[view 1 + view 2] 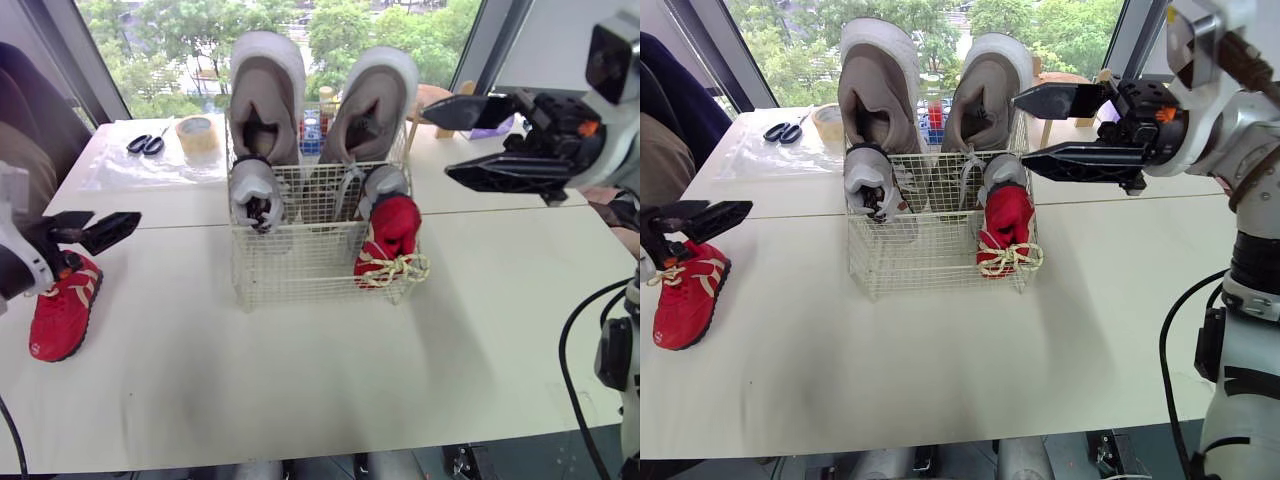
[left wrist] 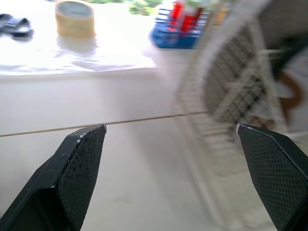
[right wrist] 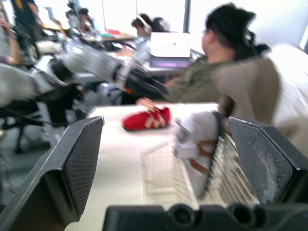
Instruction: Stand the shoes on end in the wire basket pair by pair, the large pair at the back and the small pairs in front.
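The white wire basket stands mid-table. Two large grey-beige shoes stand on end at its back. In front of them stand two small grey shoes, and a small red shoe at the front right. Another red shoe lies flat on the table at the left. My left gripper is open just above that shoe, holding nothing. My right gripper is open in the air, right of the basket's top.
Scissors and a tape roll lie on a clear sheet at the back left. A blue box sits behind the basket. A person sits at the table's left side. A cable hangs at the right.
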You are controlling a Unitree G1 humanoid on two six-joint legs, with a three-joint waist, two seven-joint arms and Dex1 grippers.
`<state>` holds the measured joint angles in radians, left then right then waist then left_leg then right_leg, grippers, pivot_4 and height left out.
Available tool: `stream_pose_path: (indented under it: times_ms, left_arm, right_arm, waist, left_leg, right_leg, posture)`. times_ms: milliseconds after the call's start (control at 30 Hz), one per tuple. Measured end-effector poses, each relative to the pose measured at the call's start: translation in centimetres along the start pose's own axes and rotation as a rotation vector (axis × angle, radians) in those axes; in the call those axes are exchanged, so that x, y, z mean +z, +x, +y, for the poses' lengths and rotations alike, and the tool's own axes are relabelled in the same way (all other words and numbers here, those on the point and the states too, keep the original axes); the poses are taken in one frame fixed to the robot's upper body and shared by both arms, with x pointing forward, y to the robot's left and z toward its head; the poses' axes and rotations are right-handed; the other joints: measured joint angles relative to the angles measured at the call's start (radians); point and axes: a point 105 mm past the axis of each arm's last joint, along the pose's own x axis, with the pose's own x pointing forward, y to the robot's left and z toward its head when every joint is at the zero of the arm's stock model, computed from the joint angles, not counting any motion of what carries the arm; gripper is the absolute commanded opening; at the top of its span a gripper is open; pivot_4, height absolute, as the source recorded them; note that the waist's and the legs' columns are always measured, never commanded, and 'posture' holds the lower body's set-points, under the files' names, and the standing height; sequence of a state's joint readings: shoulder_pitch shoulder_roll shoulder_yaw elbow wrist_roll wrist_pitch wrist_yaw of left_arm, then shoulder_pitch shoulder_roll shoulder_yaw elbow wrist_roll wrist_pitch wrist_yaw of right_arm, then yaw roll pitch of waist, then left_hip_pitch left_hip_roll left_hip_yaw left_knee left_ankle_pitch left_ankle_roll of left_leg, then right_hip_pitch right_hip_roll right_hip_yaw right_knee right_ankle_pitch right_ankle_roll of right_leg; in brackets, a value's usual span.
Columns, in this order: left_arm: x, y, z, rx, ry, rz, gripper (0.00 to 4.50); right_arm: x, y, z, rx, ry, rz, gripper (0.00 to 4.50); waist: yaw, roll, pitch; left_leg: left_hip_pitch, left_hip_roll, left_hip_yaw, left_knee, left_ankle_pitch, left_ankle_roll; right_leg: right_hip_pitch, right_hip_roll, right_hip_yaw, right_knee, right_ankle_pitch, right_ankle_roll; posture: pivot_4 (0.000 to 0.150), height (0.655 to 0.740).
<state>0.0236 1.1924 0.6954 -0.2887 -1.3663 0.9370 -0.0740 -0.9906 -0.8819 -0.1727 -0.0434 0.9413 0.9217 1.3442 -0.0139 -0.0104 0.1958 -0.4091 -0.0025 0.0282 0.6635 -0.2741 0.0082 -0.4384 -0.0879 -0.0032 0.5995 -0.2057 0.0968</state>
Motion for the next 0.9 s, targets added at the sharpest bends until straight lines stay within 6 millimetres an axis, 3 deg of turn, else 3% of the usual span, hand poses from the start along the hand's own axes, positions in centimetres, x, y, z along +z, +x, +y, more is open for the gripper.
stream_pose_path:
  times_ms: [167, 367, 467, 767, 900]
  left_arm:
    - [-1.9, -0.2, 4.3, 0.266, 0.057, 0.262, 4.50]
    - [-1.8, -0.3, 4.9, 0.350, 0.041, 0.394, 4.50]
    - [-3.0, 0.2, 5.3, 0.371, 0.000, 0.445, 4.50]
    - [-5.0, 3.2, 8.1, 0.396, -0.141, 0.533, 4.50]
    - [-6.0, 5.6, 9.1, 0.363, -0.191, 0.553, 2.73]
  right_arm:
    - [-1.2, 1.1, 1.8, 0.077, -0.004, 0.116, 4.48]
    - [-2.3, 2.1, 2.0, 0.103, -0.050, 0.170, 4.48]
    - [-3.1, 2.2, 1.8, 0.100, -0.038, 0.180, 4.48]
    - [-3.1, 2.8, 1.7, 0.089, -0.042, 0.147, 4.48]
    - [-2.8, 3.0, 1.9, 0.077, -0.062, 0.128, 4.50]
  waist:
    - [0.000, 0.000, 0.000]
    - [0.002, 0.000, 0.000]
    - [0.002, 0.000, 0.000]
    - [0.004, -0.002, -0.001]
    - [0.004, -0.005, -0.002]
  left_leg:
    - [0.000, 0.000, 0.000, -0.001, 0.000, 0.000]
    - [0.000, -0.001, 0.000, -0.001, 0.000, 0.000]
    - [0.000, -0.001, 0.000, -0.001, 0.001, -0.001]
    - [0.001, -0.002, 0.000, 0.000, 0.003, -0.004]
    - [0.000, -0.004, 0.003, 0.002, 0.003, -0.005]
  right_leg:
    - [-0.002, 0.000, 0.000, 0.001, 0.000, 0.000]
    - [-0.002, -0.001, 0.000, 0.002, 0.001, 0.002]
    - [-0.003, -0.001, 0.000, 0.004, 0.002, 0.004]
    - [-0.005, 0.000, -0.001, 0.013, 0.002, 0.004]
    - [-0.004, 0.002, -0.002, 0.013, 0.002, 0.004]
  posture:
    - [0.150, 0.7400]
    - [0.150, 0.7400]
    - [0.150, 0.7400]
    - [0.150, 0.7400]
    - [0.150, 0.7400]
